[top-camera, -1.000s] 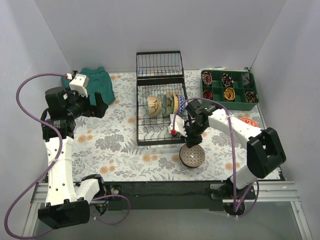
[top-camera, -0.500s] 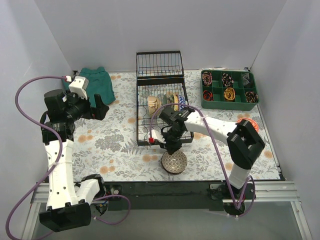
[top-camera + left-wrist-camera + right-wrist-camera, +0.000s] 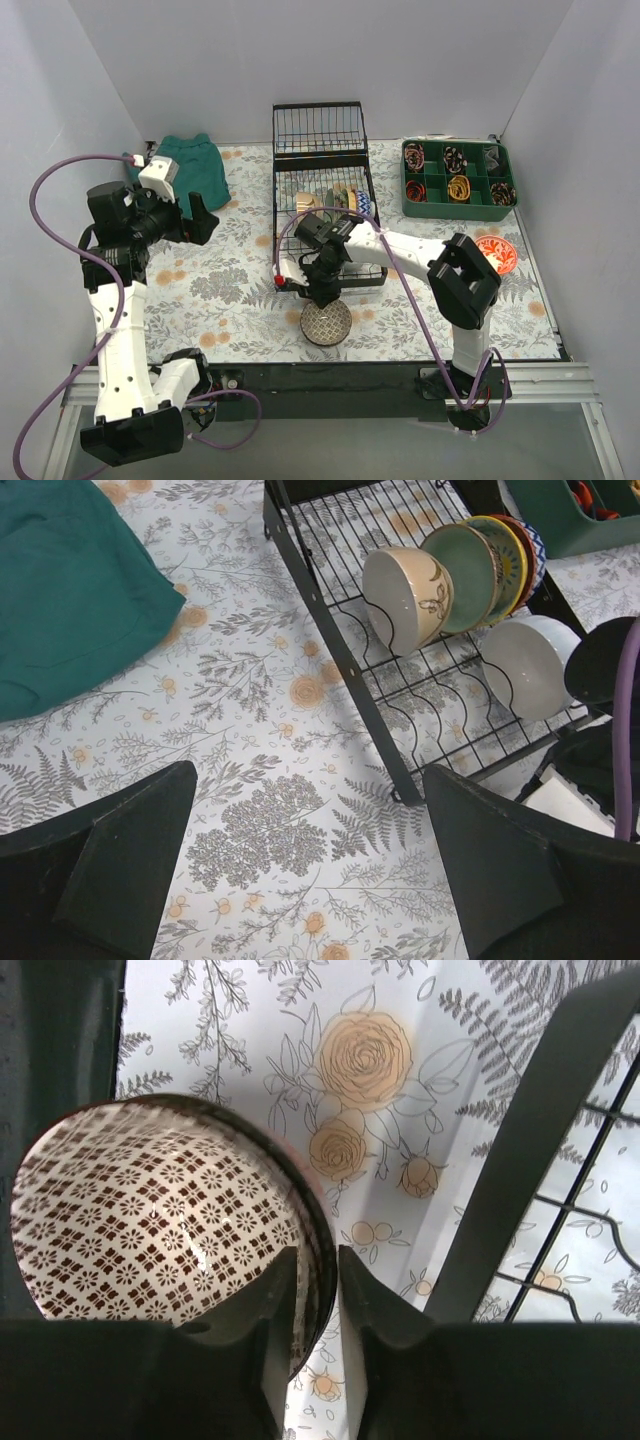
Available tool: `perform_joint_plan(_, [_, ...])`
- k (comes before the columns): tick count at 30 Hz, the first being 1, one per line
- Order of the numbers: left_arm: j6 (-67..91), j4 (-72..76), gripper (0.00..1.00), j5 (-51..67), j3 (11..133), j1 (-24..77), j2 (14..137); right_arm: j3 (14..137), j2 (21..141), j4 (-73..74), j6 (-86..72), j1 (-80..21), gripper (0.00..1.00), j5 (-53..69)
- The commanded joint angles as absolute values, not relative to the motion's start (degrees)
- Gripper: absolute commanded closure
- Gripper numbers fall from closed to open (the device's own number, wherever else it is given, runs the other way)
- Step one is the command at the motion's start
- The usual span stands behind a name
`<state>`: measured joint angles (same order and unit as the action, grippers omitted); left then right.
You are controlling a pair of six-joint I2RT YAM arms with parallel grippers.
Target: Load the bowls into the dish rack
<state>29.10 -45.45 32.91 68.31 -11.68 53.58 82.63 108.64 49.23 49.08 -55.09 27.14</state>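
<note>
The black wire dish rack [image 3: 325, 215] stands at the table's middle back, its grid panel upright behind. It holds several bowls on edge in a row [image 3: 330, 203]: cream, pale green, yellow and blue [image 3: 465, 570], plus a white bowl [image 3: 530, 665] in front. My right gripper [image 3: 322, 293] is opening on the rim of a dark brown patterned bowl [image 3: 326, 322], one finger inside and one outside [image 3: 318, 1270], just before the middle of the rack's front. A red-orange bowl [image 3: 497, 253] lies at the far right. My left gripper [image 3: 200, 215] is open and empty [image 3: 310, 870], left of the rack.
A green compartment tray [image 3: 458, 180] with small items stands at the back right. A teal cloth [image 3: 190, 165] lies at the back left and shows in the left wrist view [image 3: 60, 590]. The rack's black frame bar [image 3: 520, 1160] is just behind the patterned bowl.
My right arm has swung left along the rack's front, carrying the dark brown patterned bowl from the front right corner to the front middle. The left arm has barely moved.
</note>
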Motion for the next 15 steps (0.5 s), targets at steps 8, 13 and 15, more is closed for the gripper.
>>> perform_joint_plan(8, [17.6,-56.6,0.02,43.4,78.6,-12.0,57.7,86.5,99.2,54.2,46.5,-56.0,0.55,25.7])
perform_joint_plan(13, [8.3,-65.9,0.07,45.5,78.8,-10.2,59.9,83.0,92.9,55.1,45.0,-56.0,0.53,23.2])
perform_joint_plan(15, [6.1,-67.6,0.09,44.2,78.4,-5.1,60.4,81.6,89.1,55.0,44.2,-55.7,0.53,21.0])
